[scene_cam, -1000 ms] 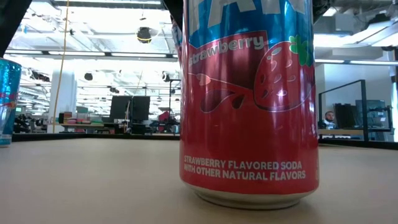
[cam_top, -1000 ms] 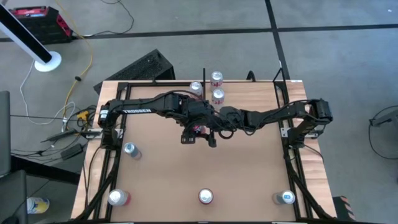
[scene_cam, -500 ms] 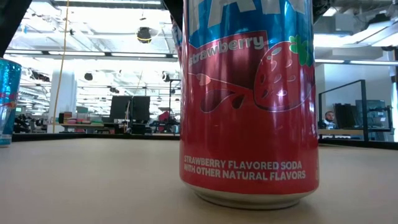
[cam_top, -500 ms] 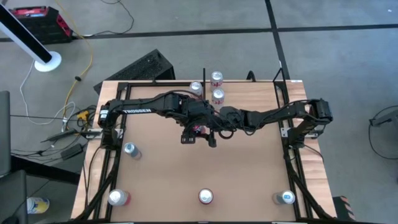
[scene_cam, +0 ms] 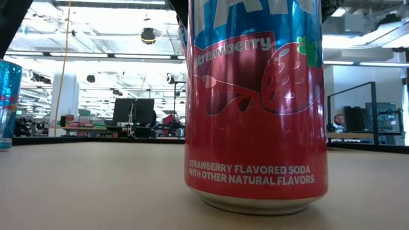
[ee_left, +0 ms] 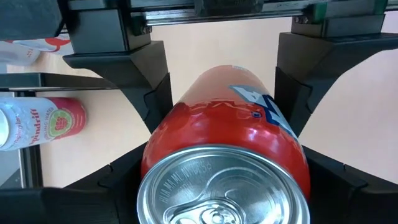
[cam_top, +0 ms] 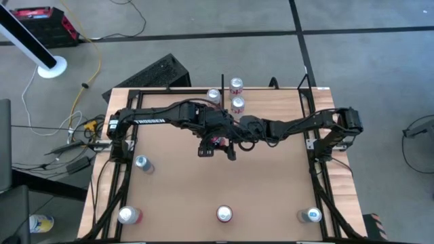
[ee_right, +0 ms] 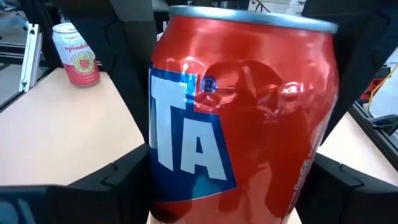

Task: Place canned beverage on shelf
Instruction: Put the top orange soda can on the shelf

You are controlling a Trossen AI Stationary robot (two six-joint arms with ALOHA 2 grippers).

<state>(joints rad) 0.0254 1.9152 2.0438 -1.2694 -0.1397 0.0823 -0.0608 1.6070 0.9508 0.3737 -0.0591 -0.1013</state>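
Note:
A dented red soda can (ee_right: pixel 242 106) stands upright over the middle of the table (cam_top: pixel 176 190), between both grippers. My left gripper (ee_left: pixel 224 180) comes from the table's left and slants down onto the can's top end (ee_left: pixel 221 186). My right gripper (ee_right: pixel 230 186) comes nearly level from the table's right, lower on the can. In the high view the arms cover most of the can (cam_top: pixel 217 141). A thin black post (cam_top: pixel 222 76) rises at the table's far edge. I cannot tell the shelf's board apart from the tabletop. My left gripper pinches the can's upper wall (ee_left: pixel 155 155), just under the rim, between its two fingers. The fingers slant down from above and from the left, on the can's near and far sides. The can stays upright; its base is hidden. My right gripper pinches the can's side wall (ee_right: pixel 163 180) between its two fingers, lower than the other pair. The fingers come almost level from the table's right, on the near and far sides. The can stands upright with its printed side toward this wrist; its base is out of frame.
Three cans (cam_top: pixel 237 104) stand at the far edge beside the post. One can (cam_top: pixel 140 163) stands at the left, and three stand along the near edge. The middle one of those (scene_cam: pixel 255 108) fills the low view. Black frames run along both table sides.

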